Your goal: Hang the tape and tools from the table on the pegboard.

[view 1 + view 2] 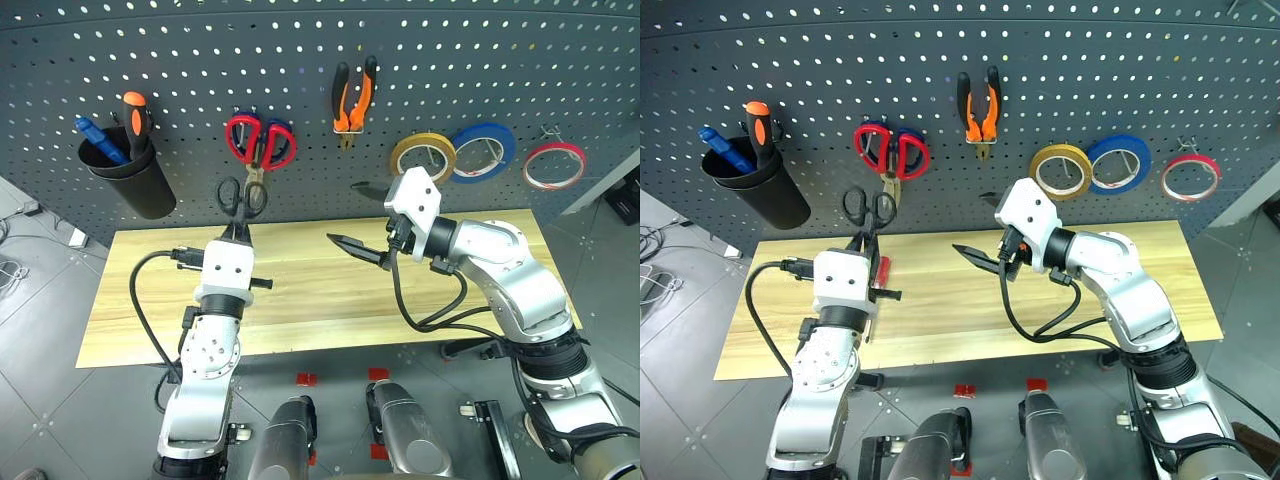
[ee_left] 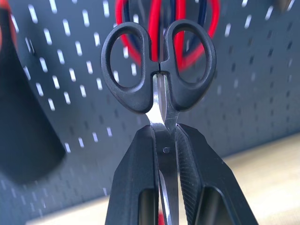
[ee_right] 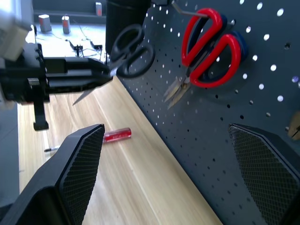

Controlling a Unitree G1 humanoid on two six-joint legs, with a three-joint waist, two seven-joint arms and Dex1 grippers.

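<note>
My left gripper [image 1: 240, 233] is shut on the blades of the small black-handled scissors [image 2: 159, 65]. It holds them upright, handles up, in front of the pegboard [image 1: 200, 60] just below the red scissors. My right gripper [image 1: 357, 215] is open and empty above the middle of the table [image 1: 300, 300], pointing left. The orange-and-black pliers [image 1: 353, 100] and the yellowish tape [image 1: 396, 155] hang on the pegboard. The red-handled screwdriver [image 3: 117, 135] lies on the table near the pegboard, beside my left arm.
A black cup [image 1: 125, 175] on the board's left holds an orange-and-black screwdriver [image 1: 135, 110] and a blue item. Red-handled scissors [image 1: 260, 140] hang above the held scissors. A blue tape ring [image 1: 511, 148] and a red-pink tape ring [image 1: 528, 165] hang at the right.
</note>
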